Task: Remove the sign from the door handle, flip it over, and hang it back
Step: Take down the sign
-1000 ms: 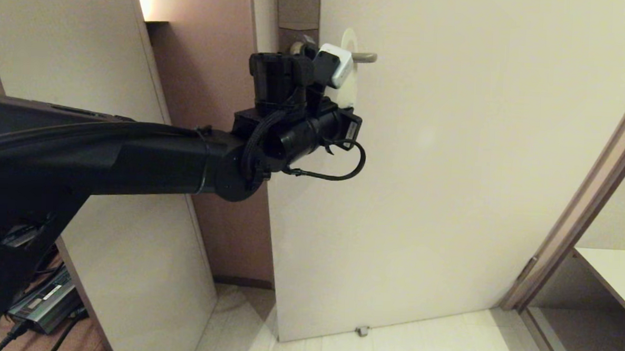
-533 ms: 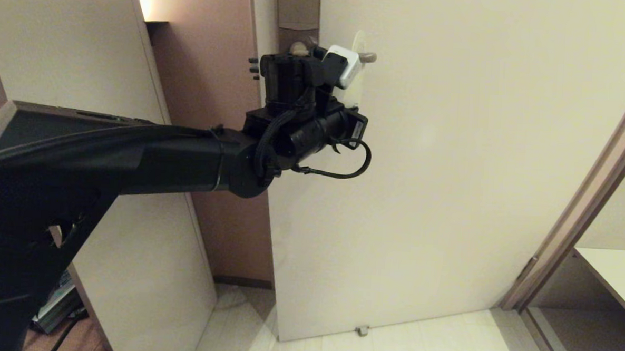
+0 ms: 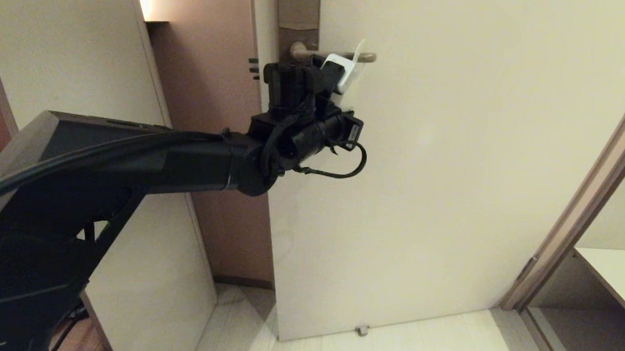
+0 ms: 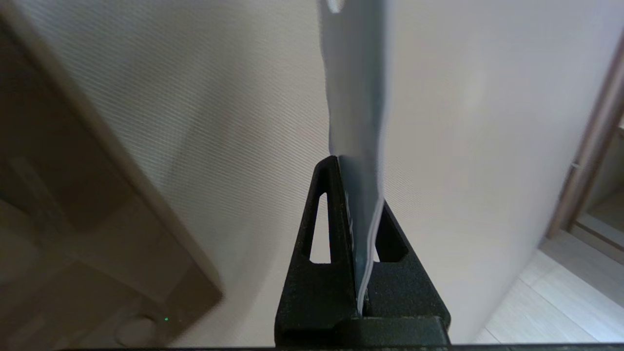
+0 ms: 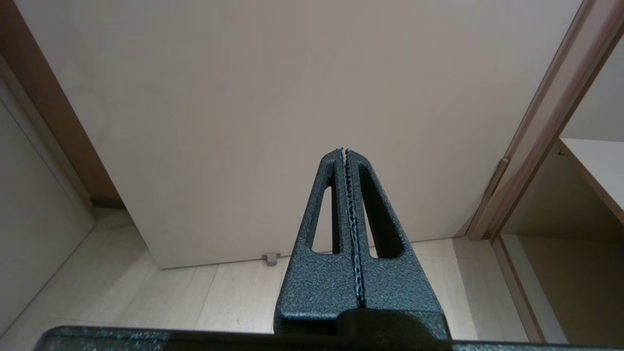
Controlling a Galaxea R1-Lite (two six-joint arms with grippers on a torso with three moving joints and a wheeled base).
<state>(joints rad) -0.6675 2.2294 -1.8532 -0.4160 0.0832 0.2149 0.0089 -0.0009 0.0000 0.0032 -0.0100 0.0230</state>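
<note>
My left tool (image 4: 358, 161) was pinching the sign (image 4: 356, 97), which I held edge-on right at the handle (image 3: 332, 54), its upper end crossing the lever near the tip and its lower part hidden behind my wrist. My right tool (image 5: 345, 152) was pressed together on nothing, pointing at the door (image 5: 292, 107) low down.

A tall cream door (image 3: 449, 176) stands open, with a small metal stop (image 3: 361, 331) on the pale plank floor (image 3: 416, 343) at its foot. Left of it is a brown wall (image 3: 211, 86) and a light cabinet panel (image 3: 85, 60). A brown door frame (image 3: 591, 203) slants on the right.
</note>
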